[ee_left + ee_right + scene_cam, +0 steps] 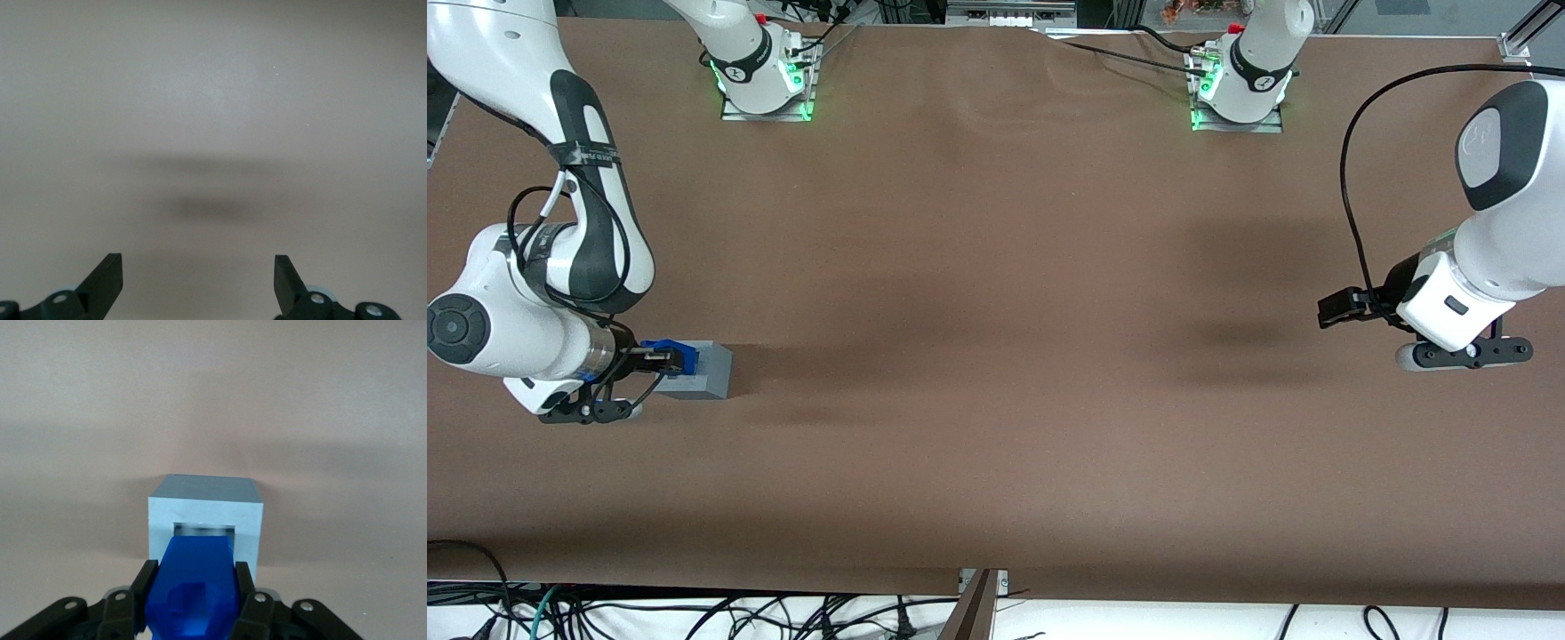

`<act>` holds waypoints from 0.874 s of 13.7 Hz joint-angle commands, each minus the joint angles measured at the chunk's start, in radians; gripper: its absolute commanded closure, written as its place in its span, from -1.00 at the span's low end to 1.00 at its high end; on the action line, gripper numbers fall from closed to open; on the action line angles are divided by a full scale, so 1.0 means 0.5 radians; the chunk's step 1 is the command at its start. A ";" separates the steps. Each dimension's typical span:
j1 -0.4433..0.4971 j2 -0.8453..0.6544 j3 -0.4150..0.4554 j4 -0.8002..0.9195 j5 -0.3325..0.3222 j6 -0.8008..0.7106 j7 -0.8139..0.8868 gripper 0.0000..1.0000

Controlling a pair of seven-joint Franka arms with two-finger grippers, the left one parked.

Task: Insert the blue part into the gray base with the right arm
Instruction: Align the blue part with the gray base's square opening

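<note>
Toward the working arm's end of the table (996, 400), front view, the hand (660, 359) clamps the blue part (667, 351) over the gray base (704, 370).

Right wrist view: blue part (195, 587), at six o'clock from the recess, seems partly entered; insertion needs a straight push.

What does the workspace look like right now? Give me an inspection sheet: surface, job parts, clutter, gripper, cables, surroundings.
Surface: brown table, bare apart from the job's things.
Job's things: blue part held at the recess of the gray base, toward the working arm's end; not seen fully seated.
Clutter: nothing seen.
Gripper: right arm's gripper shut on the blue part, right at the base.
Cables: black cables below the table edge nearest the front camera.
Surroundings: two arm mounts glowing green.
</note>
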 commanded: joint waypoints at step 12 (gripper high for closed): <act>-0.006 0.007 0.011 -0.018 -0.031 0.060 0.000 0.61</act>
